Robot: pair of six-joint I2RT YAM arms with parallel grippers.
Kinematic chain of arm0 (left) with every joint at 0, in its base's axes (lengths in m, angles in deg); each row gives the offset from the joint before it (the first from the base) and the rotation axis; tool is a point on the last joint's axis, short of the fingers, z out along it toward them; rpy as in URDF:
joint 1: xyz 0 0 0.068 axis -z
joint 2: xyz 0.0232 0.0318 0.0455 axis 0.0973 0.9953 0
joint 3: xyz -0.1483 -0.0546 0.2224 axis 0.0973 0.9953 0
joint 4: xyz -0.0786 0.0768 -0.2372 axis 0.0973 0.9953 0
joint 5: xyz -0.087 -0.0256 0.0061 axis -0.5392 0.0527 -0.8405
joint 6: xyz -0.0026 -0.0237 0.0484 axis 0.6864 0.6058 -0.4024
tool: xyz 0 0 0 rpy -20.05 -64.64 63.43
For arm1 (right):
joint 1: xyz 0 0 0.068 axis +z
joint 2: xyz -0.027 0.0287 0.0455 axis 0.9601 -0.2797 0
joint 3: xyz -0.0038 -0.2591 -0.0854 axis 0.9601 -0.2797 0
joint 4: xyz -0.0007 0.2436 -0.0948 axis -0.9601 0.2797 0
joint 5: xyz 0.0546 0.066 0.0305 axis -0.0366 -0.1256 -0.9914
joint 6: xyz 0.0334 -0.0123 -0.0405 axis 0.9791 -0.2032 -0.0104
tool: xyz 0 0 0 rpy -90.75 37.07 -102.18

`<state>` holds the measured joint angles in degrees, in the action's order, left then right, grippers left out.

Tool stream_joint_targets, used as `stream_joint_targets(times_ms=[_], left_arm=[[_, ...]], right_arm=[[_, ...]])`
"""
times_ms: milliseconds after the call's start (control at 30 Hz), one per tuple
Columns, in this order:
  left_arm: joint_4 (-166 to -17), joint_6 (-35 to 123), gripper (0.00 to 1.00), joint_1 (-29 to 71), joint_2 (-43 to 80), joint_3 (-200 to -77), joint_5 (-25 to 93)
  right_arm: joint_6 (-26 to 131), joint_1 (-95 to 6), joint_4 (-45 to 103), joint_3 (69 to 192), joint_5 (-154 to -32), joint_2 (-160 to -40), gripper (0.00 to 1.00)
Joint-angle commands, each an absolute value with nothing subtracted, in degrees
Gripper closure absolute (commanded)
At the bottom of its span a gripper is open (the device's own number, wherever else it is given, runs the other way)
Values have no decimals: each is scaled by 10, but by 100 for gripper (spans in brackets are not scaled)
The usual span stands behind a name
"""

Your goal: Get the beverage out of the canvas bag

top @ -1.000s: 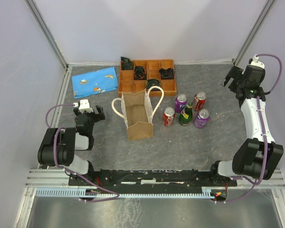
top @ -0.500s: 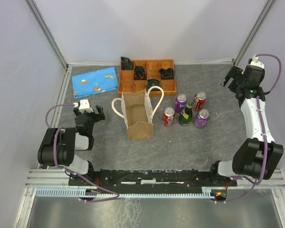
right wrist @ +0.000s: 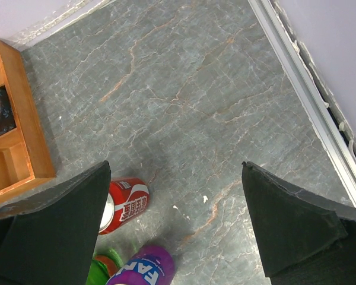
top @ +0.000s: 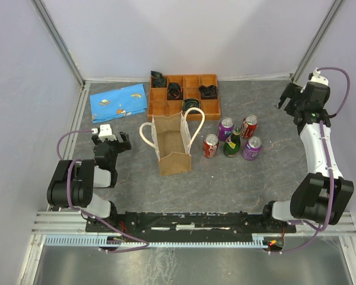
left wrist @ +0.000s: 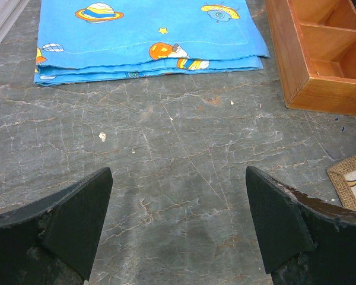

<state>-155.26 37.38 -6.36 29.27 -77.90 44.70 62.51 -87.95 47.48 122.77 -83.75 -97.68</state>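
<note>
Item 1. Small tan boxy canvas bag (top: 173,148) with two cream rope handles. We found it upright and open-mouthed near the middle of the grey marbled table (top: 249,190).

Item 2. Two red cans (top: 210,145), two purple cans (top: 225,127) and one green bottle (top: 232,144). They were clustered on the table just beside the bag, on the side toward the right edge, and all stood outside it.

Item 3. Orange-brown wooden compartment tray (top: 184,76). It sat at the far edge behind the bag, with black items in several cells.

Item 4. Folded blue cloth (top: 118,102) printed with planets, near the far left corner.

Item 5. Left gripper (left wrist: 178,178). We noted its jaws spread wide and holding nothing, over bare table by the left edge.

Item 6. Right gripper (right wrist: 177,169). Its jaws were likewise wide and empty, near the far right corner.
</note>
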Motion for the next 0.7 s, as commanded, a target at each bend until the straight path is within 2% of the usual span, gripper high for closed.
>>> stream_joint_targets(times_ms=[0,667], left_arm=[[-1574,348,1,-61,296,-794,449],[-1573,349,1,-61,296,-794,449]], right_arm=[[599,-874,420,1207,-872,-947,1],[595,-855,408,1195,-858,-907,1]])
